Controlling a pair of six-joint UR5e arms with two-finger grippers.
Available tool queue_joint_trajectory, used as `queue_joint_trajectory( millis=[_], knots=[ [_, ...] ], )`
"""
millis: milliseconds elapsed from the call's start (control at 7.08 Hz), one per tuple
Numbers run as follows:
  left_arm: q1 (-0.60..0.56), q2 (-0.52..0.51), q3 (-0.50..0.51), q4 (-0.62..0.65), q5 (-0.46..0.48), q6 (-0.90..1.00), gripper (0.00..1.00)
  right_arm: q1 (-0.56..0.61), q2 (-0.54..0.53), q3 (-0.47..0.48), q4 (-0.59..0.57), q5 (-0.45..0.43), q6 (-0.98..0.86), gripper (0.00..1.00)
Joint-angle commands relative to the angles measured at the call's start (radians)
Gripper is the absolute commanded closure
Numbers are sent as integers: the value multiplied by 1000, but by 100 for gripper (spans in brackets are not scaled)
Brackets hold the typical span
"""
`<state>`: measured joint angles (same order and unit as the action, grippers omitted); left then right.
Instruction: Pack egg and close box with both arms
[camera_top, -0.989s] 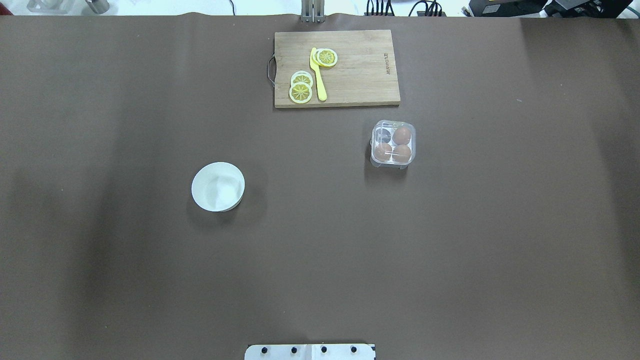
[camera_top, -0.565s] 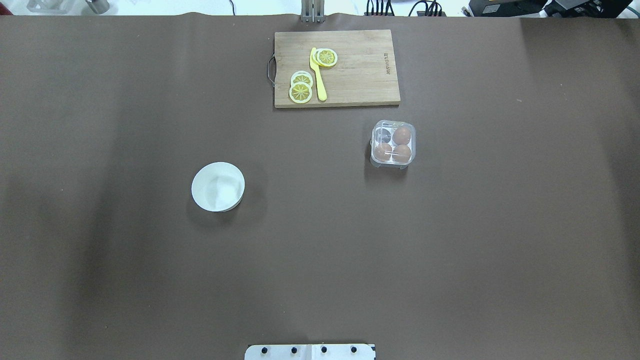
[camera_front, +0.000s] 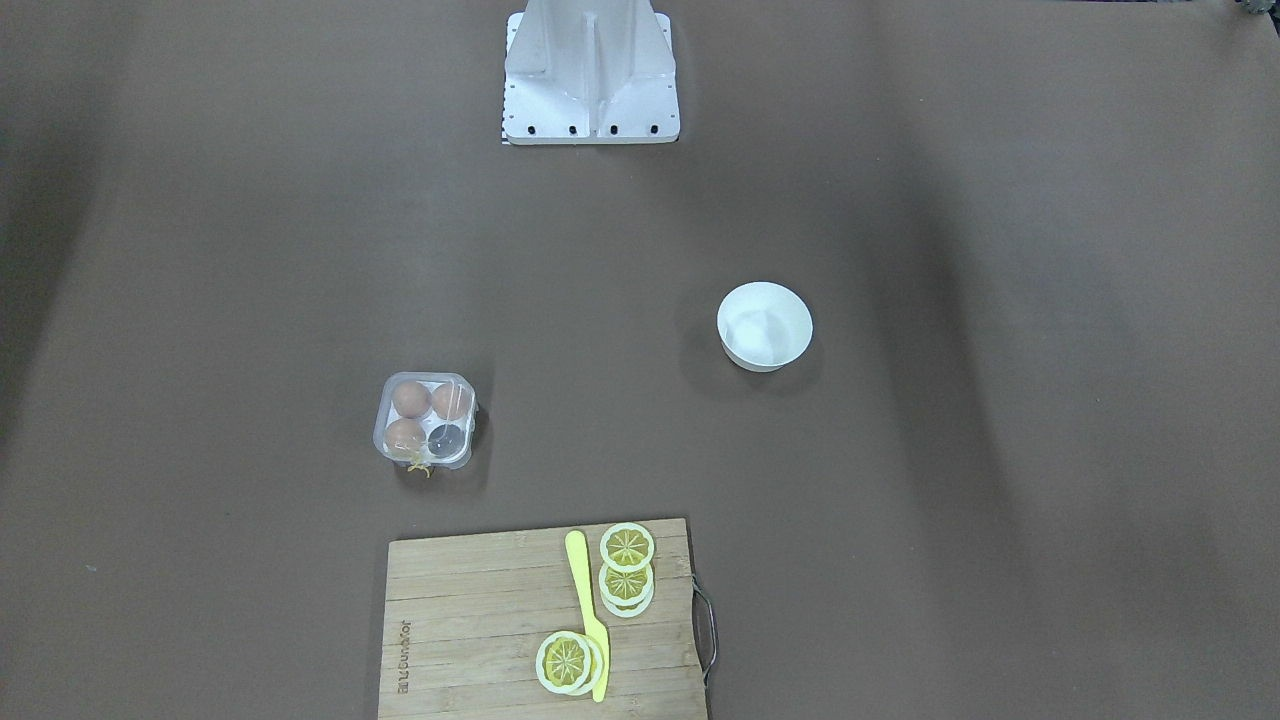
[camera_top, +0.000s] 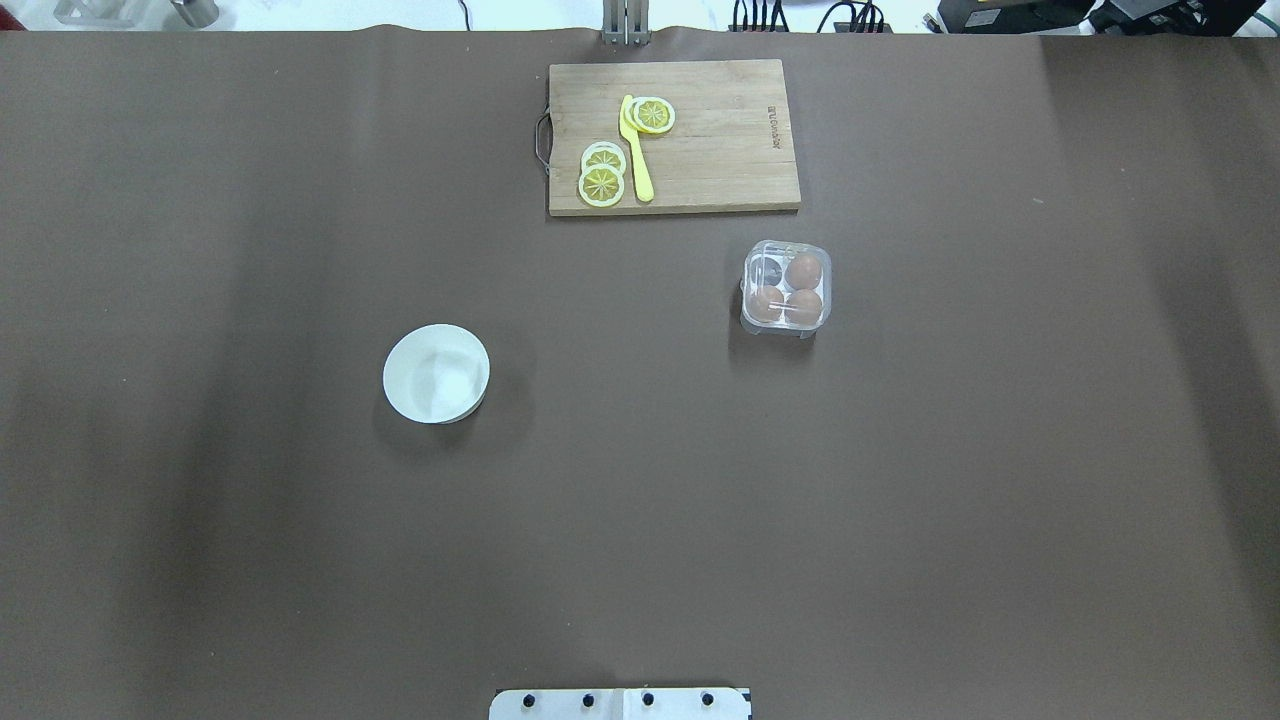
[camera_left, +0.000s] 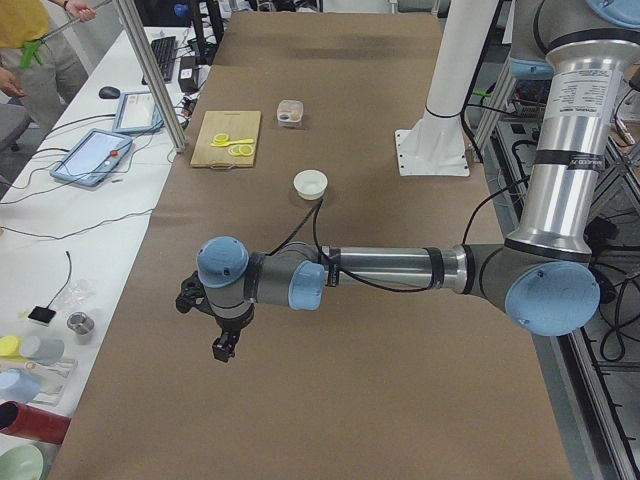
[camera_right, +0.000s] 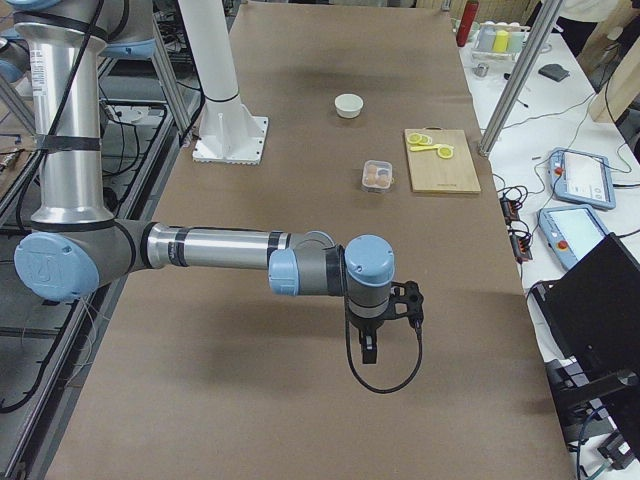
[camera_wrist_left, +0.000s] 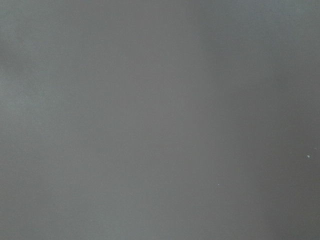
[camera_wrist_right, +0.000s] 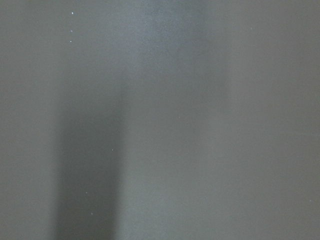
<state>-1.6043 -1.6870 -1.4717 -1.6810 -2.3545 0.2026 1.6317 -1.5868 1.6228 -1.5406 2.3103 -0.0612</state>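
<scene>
The egg carton (camera_top: 786, 288) stands on the brown surface (camera_top: 640, 520), just in front of the wooden cutting board (camera_top: 715, 150) and on the robot's right half. Three brown eggs (camera_top: 804, 272) are seated in its cups, and the fourth cup, the one nearest the board's left part, is empty. The clear lid appears to be lying down over the tray, but whether it is latched cannot be told. In the front-facing view the carton (camera_front: 425, 420) is seen at the left, with the eggs (camera_front: 411, 398) filling all but its lower right cup.

A white bowl (camera_top: 436, 373) is set well apart from the carton, on the robot's left half, and nothing is seen inside it. On the board, lemon slices (camera_top: 601, 185) are laid beside a yellow plastic knife (camera_top: 636, 150).

The left arm (camera_left: 380, 268) is stretched out high over the surface's left end, with the left tool (camera_left: 222, 347) pointed downward, far from the carton. The right arm (camera_right: 210, 248) is held likewise over the right end, with the right tool (camera_right: 368, 350) pointed downward. Whether either tool is open or closed cannot be told from these side views. Only blurred surface is shown by both wrist cameras.
</scene>
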Motion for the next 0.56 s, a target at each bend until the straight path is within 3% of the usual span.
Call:
queue_joint_trajectory(
  millis=[0,424],
  knots=[
    [-6,17,-73,56,-5,-29,2,-3,21,17,-43,9,1,1],
    [-6,18,-102,125,-5,-22,2,-9,39,3,-44,12,4,1]
  ],
)
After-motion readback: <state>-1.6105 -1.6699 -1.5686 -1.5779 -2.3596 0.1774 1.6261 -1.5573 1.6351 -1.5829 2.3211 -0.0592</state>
